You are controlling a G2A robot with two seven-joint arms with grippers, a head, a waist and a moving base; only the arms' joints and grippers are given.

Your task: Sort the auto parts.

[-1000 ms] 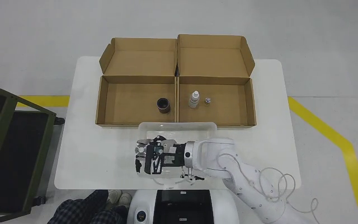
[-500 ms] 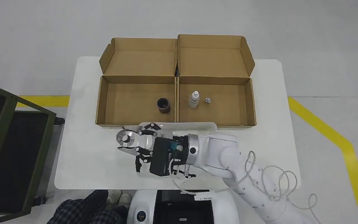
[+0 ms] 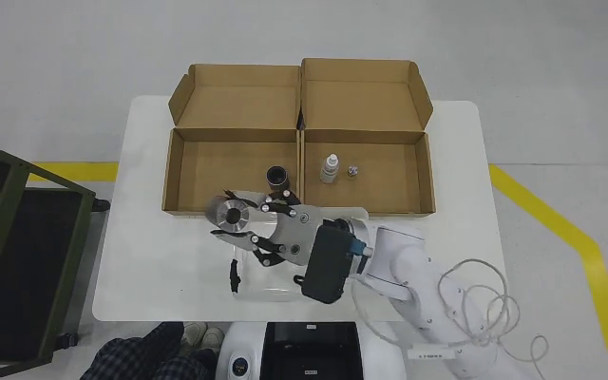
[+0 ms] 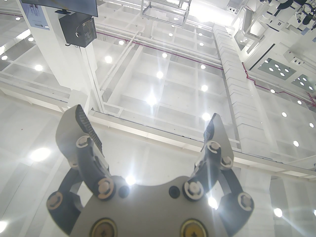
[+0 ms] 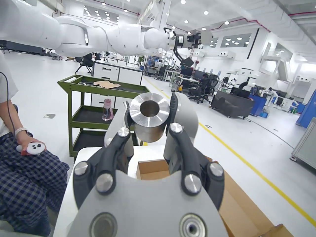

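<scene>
The right gripper [image 3: 234,216] is clamped on a steel bushing [image 5: 148,122], held raised over the near wall of the left cardboard box [image 3: 195,180]. The step looks like delivery into that box. It is best to lower the bushing well inside the walls and short of the dark ring [image 3: 277,177] before letting go, since a heavy round part may roll. The right cardboard box [image 3: 399,176] holds a white bottle [image 3: 329,168] and a small metal piece [image 3: 351,170]. The left gripper [image 4: 147,119] gapes wide and bare toward the ceiling. A green cart [image 3: 28,266] stands left of the white table [image 3: 142,237], where a clear tray [image 3: 353,213] sits with a black part [image 3: 234,277] at its left edge, and a yellow floor line [image 3: 556,223] runs to the right.
</scene>
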